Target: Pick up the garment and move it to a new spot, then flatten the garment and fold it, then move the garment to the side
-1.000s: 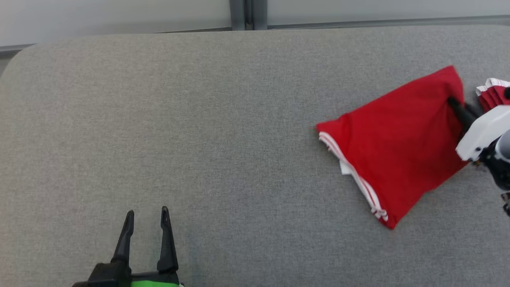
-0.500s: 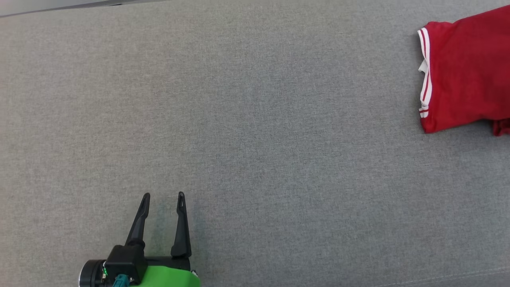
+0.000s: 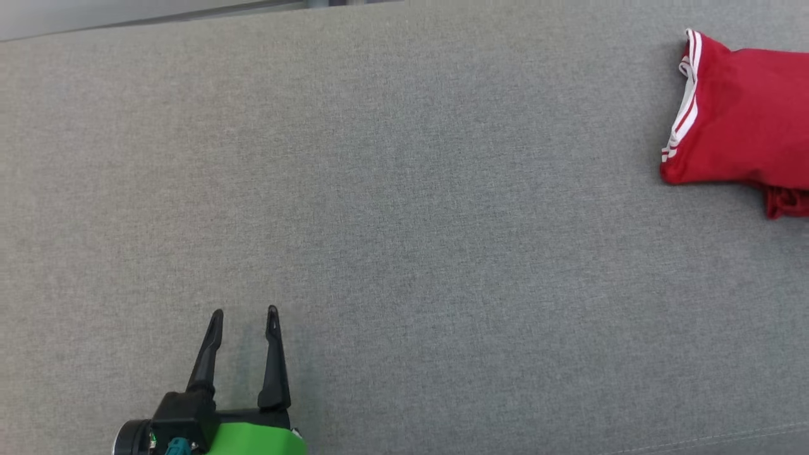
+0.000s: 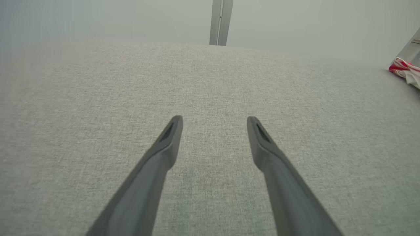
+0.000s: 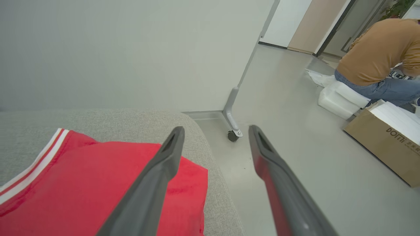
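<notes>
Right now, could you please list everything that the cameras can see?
table: one, grey, padded, under the garments
garments: two, red with white stripes, one on the other, table's right end
partition wall: one, pale grey, behind table
person: one, tan top, blue jeans, sitting beyond table
cardboard box: one, brown, floor beside person
white container: one, white, by person
left gripper: one, dark, open over bare table
right gripper: one, dark, open, at garments' edge

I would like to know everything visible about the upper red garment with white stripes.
The red garment looks like soft knit cloth, folded into a flat packet. Two white stripes run along its left edge in the head view. It lies on another folded red garment, near a rounded corner of the grey fabric surface. The right gripper stands open over it, holding nothing.
</notes>
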Tool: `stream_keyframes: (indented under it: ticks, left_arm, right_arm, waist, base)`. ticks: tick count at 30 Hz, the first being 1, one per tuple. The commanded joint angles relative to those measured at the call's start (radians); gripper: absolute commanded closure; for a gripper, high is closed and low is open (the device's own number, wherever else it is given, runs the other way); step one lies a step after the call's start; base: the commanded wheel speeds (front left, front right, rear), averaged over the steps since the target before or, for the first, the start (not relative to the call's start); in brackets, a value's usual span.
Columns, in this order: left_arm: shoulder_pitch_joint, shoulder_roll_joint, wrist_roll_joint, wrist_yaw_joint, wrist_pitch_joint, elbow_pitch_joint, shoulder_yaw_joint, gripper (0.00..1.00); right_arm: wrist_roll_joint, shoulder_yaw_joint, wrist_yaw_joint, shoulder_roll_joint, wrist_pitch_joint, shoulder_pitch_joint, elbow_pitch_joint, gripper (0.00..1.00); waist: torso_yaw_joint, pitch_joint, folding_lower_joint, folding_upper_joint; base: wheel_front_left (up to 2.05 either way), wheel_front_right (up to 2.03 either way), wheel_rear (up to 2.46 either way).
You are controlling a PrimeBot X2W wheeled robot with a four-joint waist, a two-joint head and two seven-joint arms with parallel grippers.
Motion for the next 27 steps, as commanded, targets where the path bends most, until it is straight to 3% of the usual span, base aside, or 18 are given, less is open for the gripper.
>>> stream_keyframes:
  ticks: [1,5,8,13,17,22,27]
  left_arm:
    - [0.019,0.002,-0.014,0.007,-0.003,-0.009,0.008,0.00]
    - [0.059,0.002,-0.023,0.015,-0.003,-0.030,0.038,0.00]
    - [0.087,0.002,-0.035,0.025,-0.003,-0.041,0.063,0.00]
    - [0.126,0.002,-0.052,0.039,-0.003,-0.042,0.103,0.00]
    - [0.148,0.002,-0.050,0.030,-0.003,-0.027,0.117,0.00]
    - [0.157,0.002,-0.044,0.021,-0.003,-0.011,0.140,0.00]
    - [0.161,0.002,-0.058,0.013,-0.003,0.008,0.151,0.00]
  right_arm:
    - [-0.023,0.002,-0.002,0.019,-0.035,0.037,-0.007,0.00]
    - [-0.093,0.003,-0.002,0.070,-0.089,0.164,-0.115,0.00]
    - [-0.133,-0.033,-0.002,0.134,-0.090,0.306,-0.290,0.00]
    - [-0.203,-0.093,-0.002,0.280,-0.091,0.585,-0.583,0.00]
    - [-0.256,-0.095,-0.002,0.387,-0.090,0.763,-0.725,0.00]
    - [-0.286,-0.103,-0.002,0.487,-0.090,0.882,-0.799,0.00]
    - [-0.309,-0.103,-0.002,0.537,-0.091,0.918,-0.796,0.00]
  waist:
    - [0.005,-0.047,0.0000,-0.0001]
    - [0.005,-0.128,0.0000,-0.0001]
    - [0.009,-0.183,0.0000,-0.0001]
    - [0.019,-0.254,0.0000,-0.0001]
    - [0.027,-0.286,0.0000,-0.0001]
    - [0.032,-0.300,0.0000,-0.0001]
    - [0.033,-0.309,0.0000,-0.0001]
  base:
    - [0.00,0.00,0.00]
    - [0.00,0.00,0.00]
    - [0.00,0.00,0.00]
    - [0.00,0.00,0.00]
    - [0.00,0.00,0.00]
    - [0.00,0.00,0.00]
    - [0.00,0.00,0.00]
